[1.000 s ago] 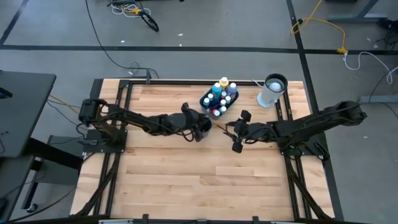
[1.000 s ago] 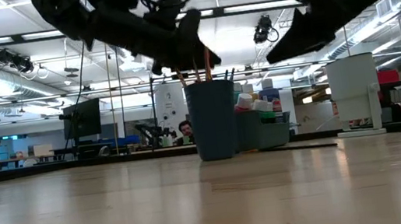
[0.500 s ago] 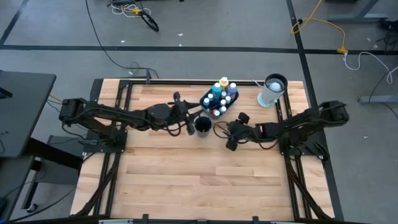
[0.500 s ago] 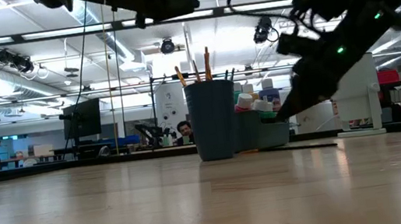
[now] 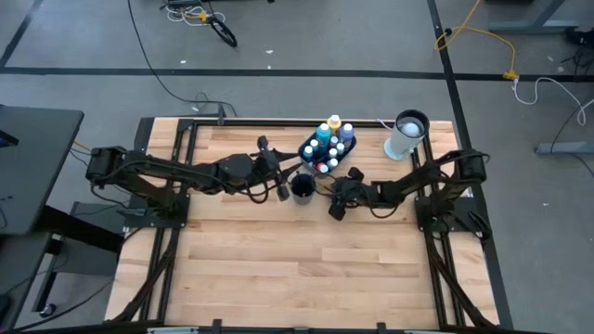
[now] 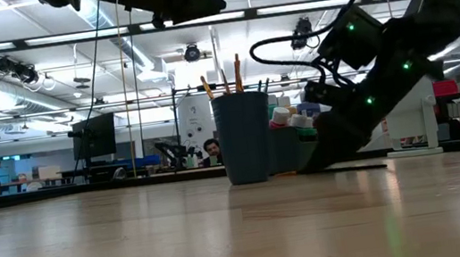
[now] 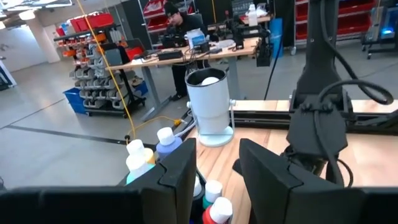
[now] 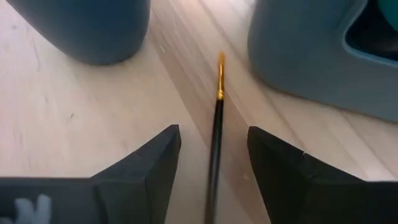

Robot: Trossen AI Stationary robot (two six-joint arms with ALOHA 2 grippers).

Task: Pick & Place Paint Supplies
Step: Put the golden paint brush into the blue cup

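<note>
Right gripper [image 8: 211, 180] is low at the tabletop [image 5: 278, 260], just beside the dark cup [image 5: 302, 186]. Its fingers [image 8: 146, 165] are spread, one on each side of a thin dark brush [image 8: 216, 134] lying flat on the wood between the cup and the blue-grey tray [image 5: 311, 148]; no contact visible. More brushes [image 6: 237, 71] stand upright in the cup. Paint bottles [image 5: 327, 139] sit packed in the tray, a little apart from the cup. Left gripper [image 7: 214, 168] hangs above the cup and tray, fingers spread, holding nothing. White cylinder [image 5: 406, 134] stands beyond the tray from the cup.
</note>
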